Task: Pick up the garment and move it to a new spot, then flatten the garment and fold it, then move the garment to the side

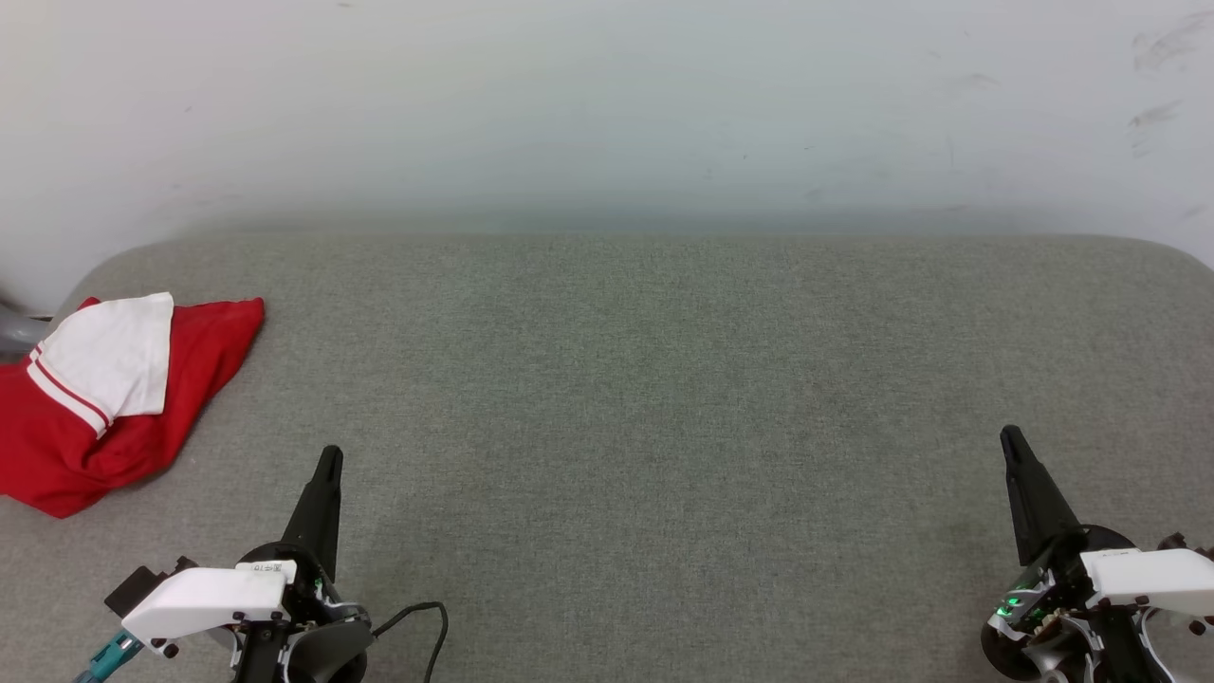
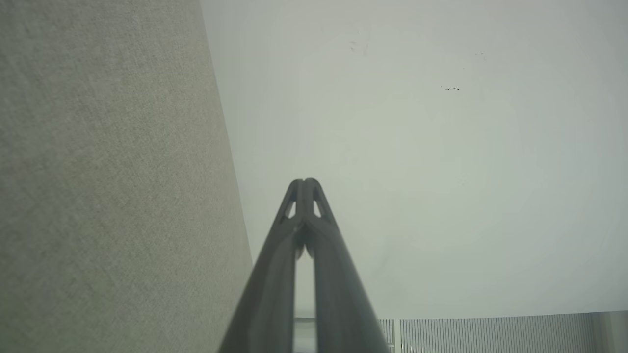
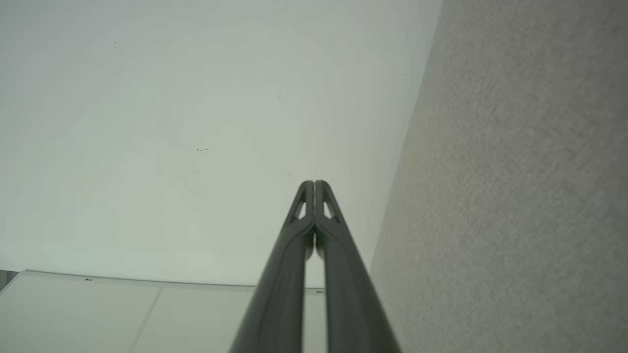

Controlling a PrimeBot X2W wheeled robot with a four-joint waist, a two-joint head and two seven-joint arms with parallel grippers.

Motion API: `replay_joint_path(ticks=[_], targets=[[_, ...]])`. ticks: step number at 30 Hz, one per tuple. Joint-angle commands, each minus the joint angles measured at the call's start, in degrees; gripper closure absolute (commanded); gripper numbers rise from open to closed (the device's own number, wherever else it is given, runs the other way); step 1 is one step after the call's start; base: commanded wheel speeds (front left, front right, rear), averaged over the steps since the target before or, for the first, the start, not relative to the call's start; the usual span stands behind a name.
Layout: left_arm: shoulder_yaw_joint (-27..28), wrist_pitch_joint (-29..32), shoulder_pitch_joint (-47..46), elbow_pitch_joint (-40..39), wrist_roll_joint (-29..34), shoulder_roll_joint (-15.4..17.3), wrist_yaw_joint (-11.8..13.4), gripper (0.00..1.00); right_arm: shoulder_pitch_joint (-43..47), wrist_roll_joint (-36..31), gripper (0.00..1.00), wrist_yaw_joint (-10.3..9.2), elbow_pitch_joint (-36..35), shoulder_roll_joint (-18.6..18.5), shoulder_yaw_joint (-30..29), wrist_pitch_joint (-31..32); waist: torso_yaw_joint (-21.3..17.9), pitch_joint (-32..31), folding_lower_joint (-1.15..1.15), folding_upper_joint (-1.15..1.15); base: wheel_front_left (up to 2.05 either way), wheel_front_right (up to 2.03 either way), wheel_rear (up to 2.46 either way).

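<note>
Left wrist view first: the left gripper [image 2: 304, 185] has its two dark fingers [image 2: 272, 284] pressed together at the tips, with nothing caught between them. Beyond the tips there's a pale wall [image 2: 417, 162], with grey woven fabric running down that view's left side.

Over on the right wrist view it's the same story. The right gripper [image 3: 314, 184] is closed tip to tip and empty, pale wall ahead, grey fabric along that view's right side.

Pulling back to the head view, both grippers sit well above the grey cushioned surface [image 1: 664, 398], the left one at the lower left, the right one at the lower right, each pointing up the view. A thin black cable [image 1: 429, 621] loops beside the left wrist.

And the garment [image 1: 152, 427]? It lies crumpled at the surface's left edge, red cloth bunched up, a white sleeve [image 1: 109, 356] with red-and-white striped trim folded over the top. Its left part runs out of the picture. The left gripper is near it but clear of it; the right gripper is well apart, across the surface.
</note>
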Motion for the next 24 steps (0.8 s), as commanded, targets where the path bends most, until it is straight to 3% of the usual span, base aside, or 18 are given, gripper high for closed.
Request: replay_joint_path(ticks=[1, 24], targets=[[0.14, 0.12, -0.36, -0.04, 0.07, -0.09, -0.15, 1.00, -0.67, -0.21, 1.00, -0.04, 0.05, 0.31, 0.01, 0.06, 0.00, 0.00, 0.00, 0.00, 0.00, 0.00, 0.00], [0.14, 0.11, -0.36, -0.04, 0.06, -0.09, -0.15, 1.00, -0.67, -0.21, 1.00, -0.04, 0.05, 0.31, 0.02, 0.06, 0.00, 0.00, 0.00, 0.00, 0.00, 0.00, 0.00]])
